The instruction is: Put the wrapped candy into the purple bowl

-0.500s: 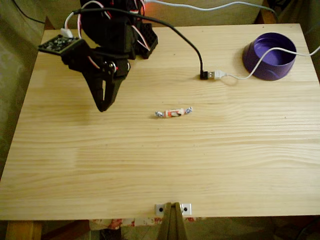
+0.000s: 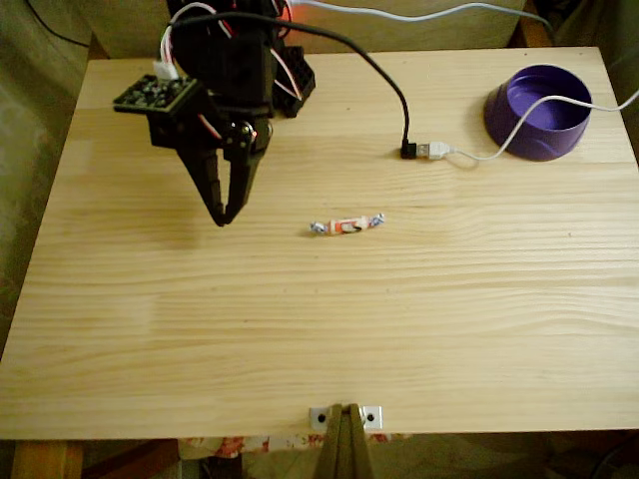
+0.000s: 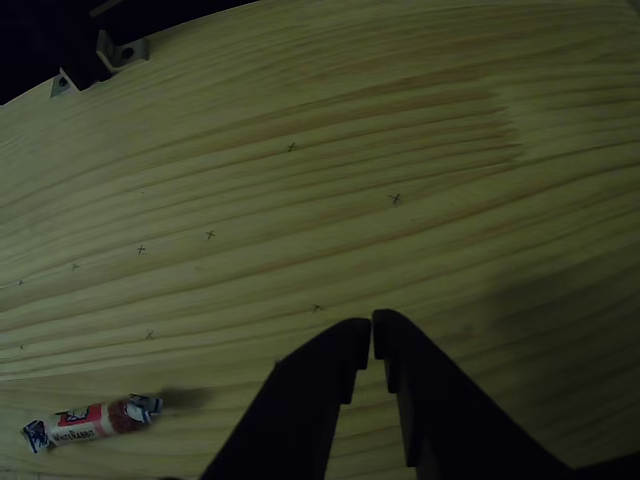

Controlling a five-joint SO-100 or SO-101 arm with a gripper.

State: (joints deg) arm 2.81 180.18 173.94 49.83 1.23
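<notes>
The wrapped candy [image 2: 346,225] lies flat near the middle of the wooden table, pinkish-orange and white with twisted silvery ends; the other view shows the candy [image 3: 92,421] at its lower left. My black gripper [image 2: 226,220] hangs point-down to the left of the candy, about a hand's width away, shut with its tips together and nothing between them. In the other view the gripper [image 3: 372,333] shows its two dark fingers meeting above bare wood. The purple bowl [image 2: 539,118] stands at the far right corner, with a white cable draped over its rim.
A black USB plug joined to a white plug [image 2: 427,151] and its cable lie between the candy and the bowl. The arm's base [image 2: 262,60] stands at the table's back left. A metal bracket [image 2: 345,416] sits at the front edge.
The gripper has shifted a little to the right, toward the candy, and swung more upright. The candy and the bowl have not moved.
</notes>
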